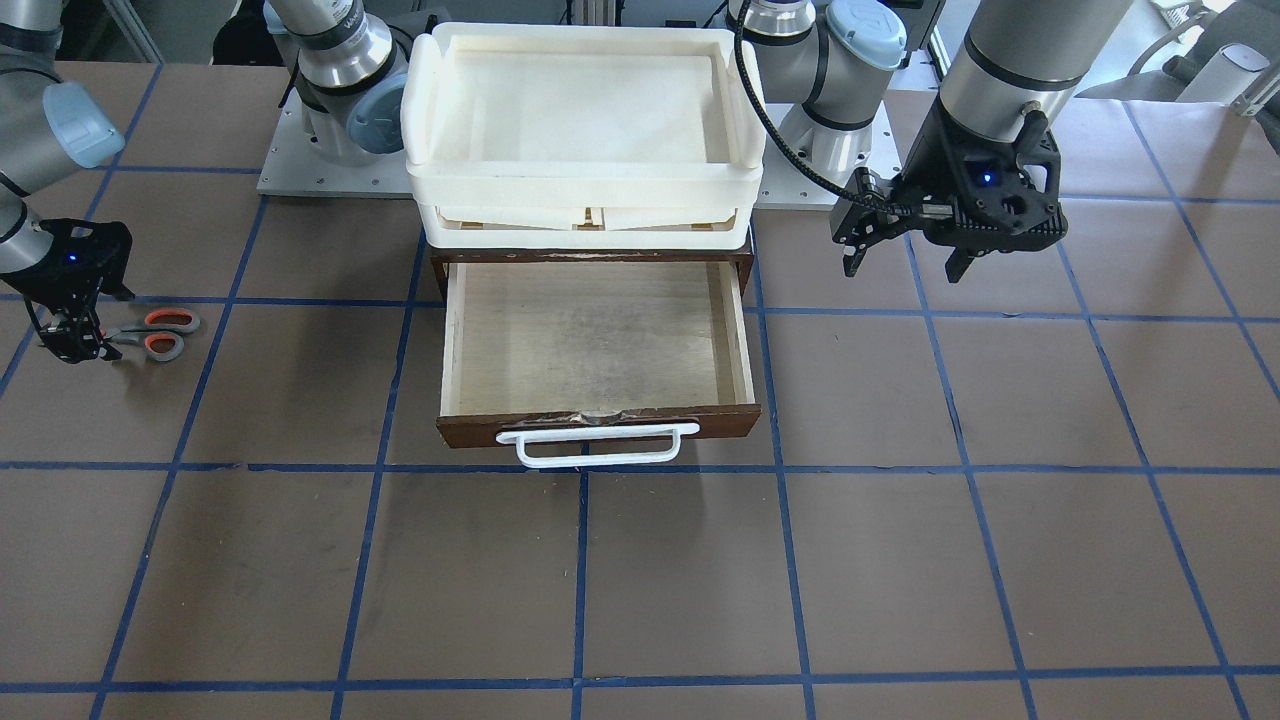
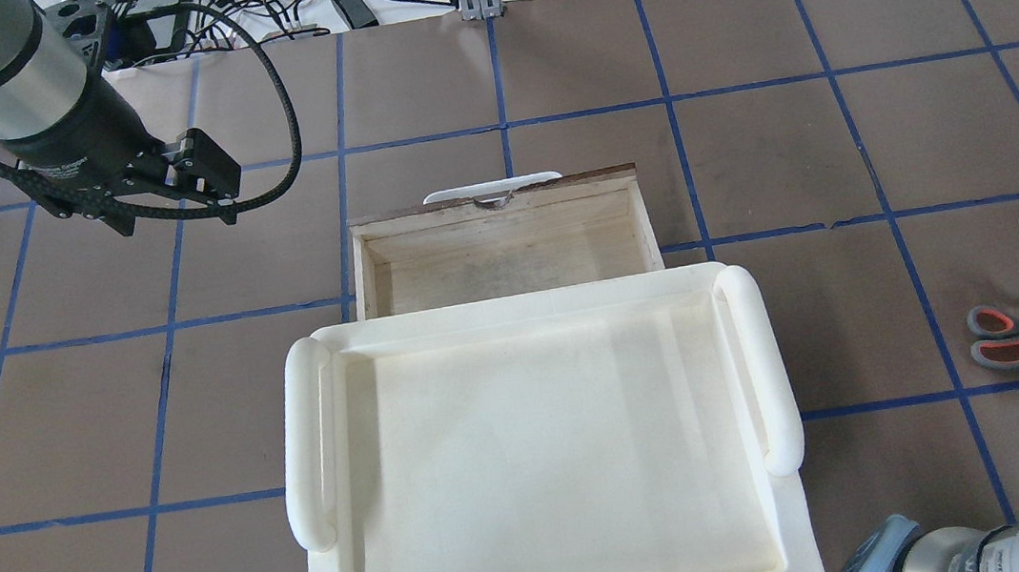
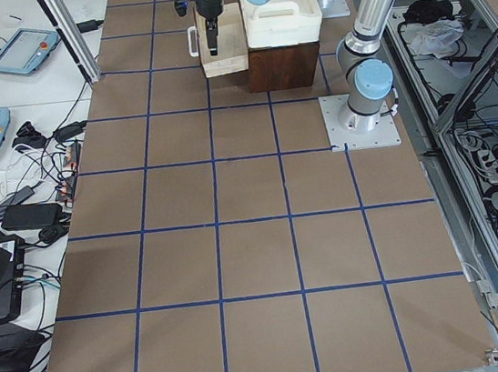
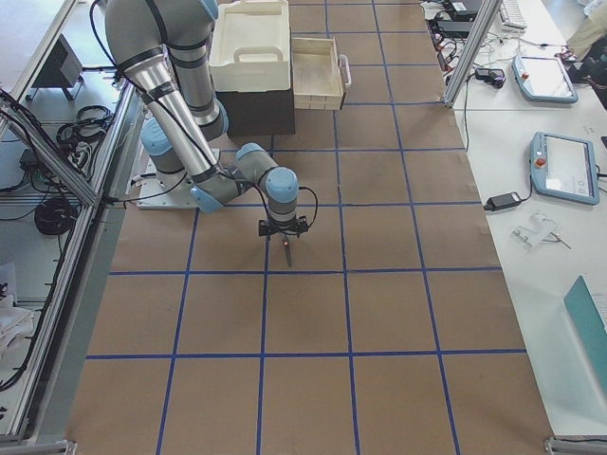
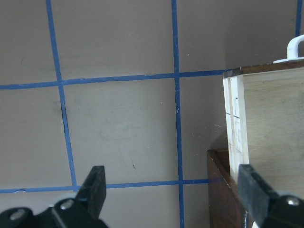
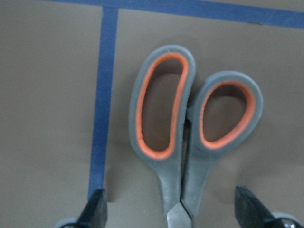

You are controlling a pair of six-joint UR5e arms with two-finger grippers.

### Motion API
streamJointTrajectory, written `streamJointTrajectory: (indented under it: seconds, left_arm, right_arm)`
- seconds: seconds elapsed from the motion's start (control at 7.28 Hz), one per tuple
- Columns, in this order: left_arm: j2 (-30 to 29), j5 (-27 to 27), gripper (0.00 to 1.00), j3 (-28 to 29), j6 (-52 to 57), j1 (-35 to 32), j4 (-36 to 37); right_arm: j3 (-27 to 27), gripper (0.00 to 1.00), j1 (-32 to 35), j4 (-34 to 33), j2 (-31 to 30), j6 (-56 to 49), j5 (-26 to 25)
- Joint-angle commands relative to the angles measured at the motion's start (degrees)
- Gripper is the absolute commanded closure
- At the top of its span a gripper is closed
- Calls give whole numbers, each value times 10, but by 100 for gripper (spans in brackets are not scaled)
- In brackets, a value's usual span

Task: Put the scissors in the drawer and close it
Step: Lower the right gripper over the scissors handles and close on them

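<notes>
Looking down through the right wrist view, the scissors [image 6: 176,171] lie directly under the right gripper [image 6: 172,206]. Their long axis runs up and down in that frame, with the two orange-lined loops toward the top and the blades going out of the bottom edge. The two fingers [image 6: 97,206] stand wide apart at the lower left and lower right, one on each side of the shanks, so the closing line crosses the long axis. They hold nothing, and I cannot tell how near they are to the table.

In the front-facing view the scissors are at the far left edge, with the loops pointing right, toward the drawer [image 1: 600,340]. The drawer is pulled out in the middle of the frame, well apart from them, and its pale floor is bare. The left gripper [image 1: 903,265] hangs at the upper right, beyond the other side of the drawer, also spread open and without load. I judge that the right arm is the one for the pick, and the carry then goes rightward in this frame.
</notes>
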Motion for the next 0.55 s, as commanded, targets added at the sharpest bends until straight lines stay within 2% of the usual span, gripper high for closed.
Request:
streamJointTrajectory:
  seconds: [0.0,0.27,0.41]
  left_arm:
    - [0,0,0,1,0,0,0]
    - [0,-1,0,1,0,0,1]
    - [0,-1,0,0,0,0,1]
  right_arm:
    - [4,10,0,0,0,-2,0]
    - [5,15,2,0,1,-2,-1]
    - [5,24,2,0,0,-2,-1]
